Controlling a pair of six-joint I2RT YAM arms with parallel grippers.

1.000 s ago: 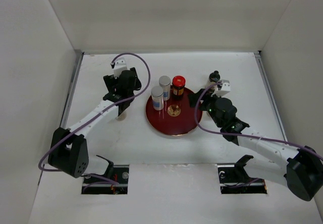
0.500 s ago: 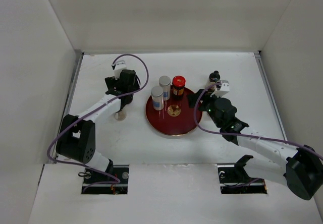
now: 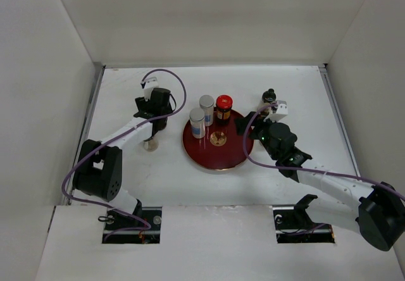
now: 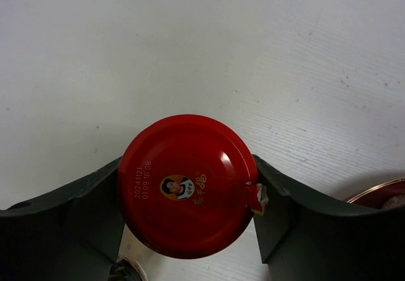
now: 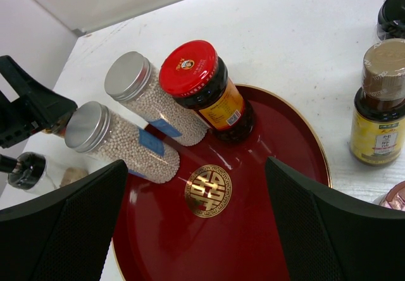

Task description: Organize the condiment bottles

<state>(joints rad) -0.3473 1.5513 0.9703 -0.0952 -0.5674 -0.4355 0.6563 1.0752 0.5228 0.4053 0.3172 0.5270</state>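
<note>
While the sorting is clearly begun, it looks less than half done. The round dark red tray (image 3: 215, 164) lies in the middle of the table (image 3: 297, 85). Only three bottles stand on its far half: two silver-capped jars (image 5: 136, 97) of pale grains and, just beside them, a dark jar with red cap (image 5: 202, 88). The near half, around the gold emblem (image 5: 208, 190), carries nothing.

The right gripper (image 5: 199, 230) hangs over that part, its fingers wide apart and nothing between them. Between the tray and the left edge of the table, the left gripper (image 4: 190, 189) presses both sides of a red-lidded jar (image 4: 180, 167) and seems clamped on it. Whether the jar is lifted cannot be told.

Smaller bottles wait outside the tray. Toward the right edge are a yellow-labelled bottle (image 5: 378, 113), a black-capped bottle (image 5: 393, 6) and a pink cap (image 5: 397, 200), which is cut by the frame. Toward the left edge is a small clear bottle (image 5: 25, 170).

Plain white walls (image 3: 209, 21) close the table on the left, far and right sides. The table top is white and matt, with a few faint marks.
</note>
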